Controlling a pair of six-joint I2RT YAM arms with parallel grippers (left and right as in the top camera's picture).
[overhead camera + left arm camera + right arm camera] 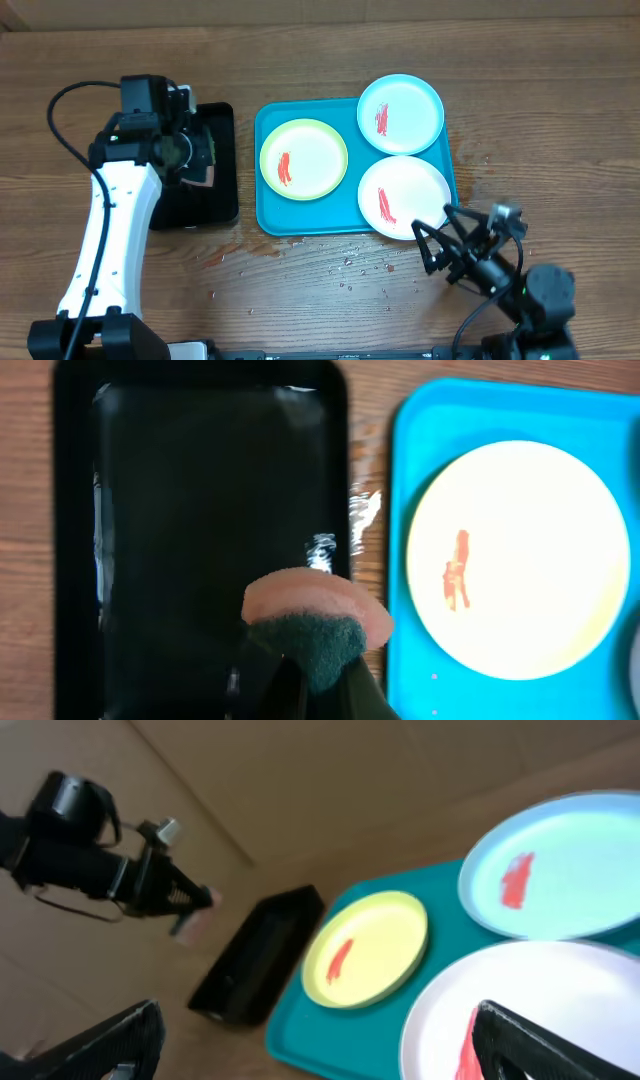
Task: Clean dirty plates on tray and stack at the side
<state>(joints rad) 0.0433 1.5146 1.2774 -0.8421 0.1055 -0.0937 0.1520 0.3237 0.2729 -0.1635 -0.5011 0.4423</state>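
Clamping sponge (312, 612) in left claw (300, 672) over black tray (190, 490), right claw (433, 241) apart; next, wipe yellow-green plate (304, 158) at three o'clock.

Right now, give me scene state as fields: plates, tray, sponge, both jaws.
tray: turquoise, holds all three plates
yellow-green plate: left side of tray, red smear
light blue plate: far right corner, red smear
white plate: near right corner, red smear
sponge: pink with green pad, over black tray
left jaws: shut on sponge
right jaws: open, at white plate's edge, holding nothing
stacked: none yet
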